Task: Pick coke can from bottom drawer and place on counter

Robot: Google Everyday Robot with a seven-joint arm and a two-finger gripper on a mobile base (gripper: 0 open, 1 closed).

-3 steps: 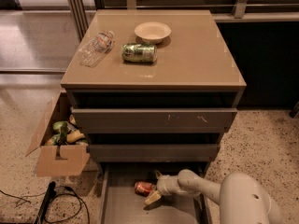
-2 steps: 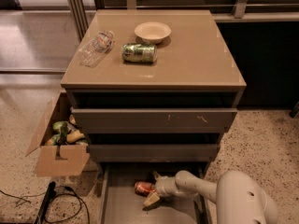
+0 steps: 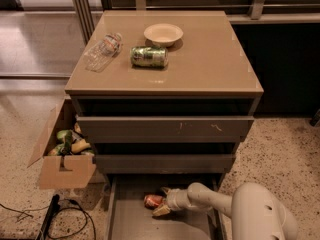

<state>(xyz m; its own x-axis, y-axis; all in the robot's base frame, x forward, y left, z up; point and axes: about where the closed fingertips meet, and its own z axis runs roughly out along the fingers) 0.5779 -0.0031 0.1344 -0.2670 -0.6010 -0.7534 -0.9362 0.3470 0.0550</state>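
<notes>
The coke can [image 3: 152, 200], red-orange, lies on its side on the floor of the open bottom drawer [image 3: 131, 223]. My gripper [image 3: 161, 200] reaches into the drawer from the right, low over its floor. Its fingers [image 3: 161, 211] are spread open, one on each side of the can's right end, and not closed on it. The pale arm [image 3: 215, 201] runs back to the lower right. The counter [image 3: 210, 59] is the tan top of the cabinet above.
On the counter lie a green can [image 3: 149, 56] on its side, a white bowl [image 3: 163, 34] and a clear plastic bottle [image 3: 103, 50]. Two drawers [image 3: 165, 128] above the bottom one stick out slightly. A cardboard box [image 3: 62, 156] of items and cables [image 3: 60, 219] are on the floor at left.
The arm has edged slightly left, bringing the gripper closer around the can's end. The can has not moved.
</notes>
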